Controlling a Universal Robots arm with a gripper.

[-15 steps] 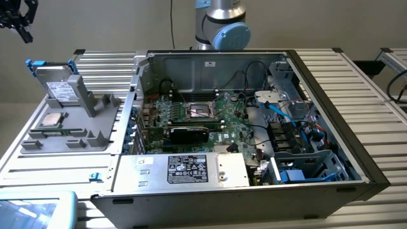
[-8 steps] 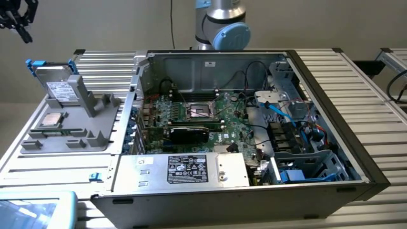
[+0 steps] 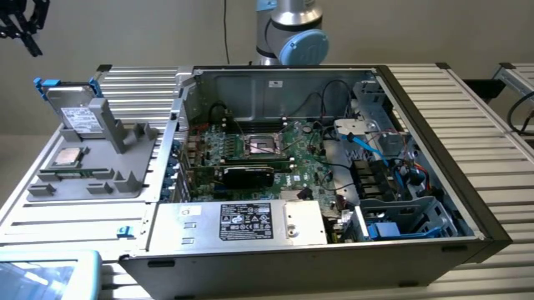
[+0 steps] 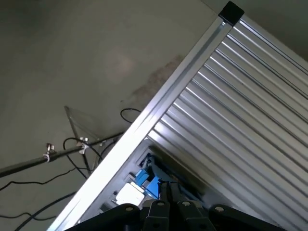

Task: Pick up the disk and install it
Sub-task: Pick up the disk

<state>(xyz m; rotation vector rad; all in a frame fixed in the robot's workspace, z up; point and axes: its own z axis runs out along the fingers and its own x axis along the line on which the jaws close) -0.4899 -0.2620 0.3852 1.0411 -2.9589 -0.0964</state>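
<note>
Ribbed aluminium tabletop (image 3: 492,156) carries an open computer case (image 3: 276,275), lid off, motherboard exposed. Grey moulded holder (image 3: 92,190) sits just beside the case on the exterior view's left. Disk (image 3: 84,115) stands tilted in the holder's far end, blue bracket uppermost, white label facing out. Small square processor chip (image 3: 69,157) lies flat nearer. Hand (image 3: 24,30) hangs high above the holder, well apart from the disk, fingers (image 4: 164,192) pressed together, gripping nothing

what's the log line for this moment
gripper: shut, empty, apart from disk | disk: standing in gray holder, not yet picked | case: open
</note>
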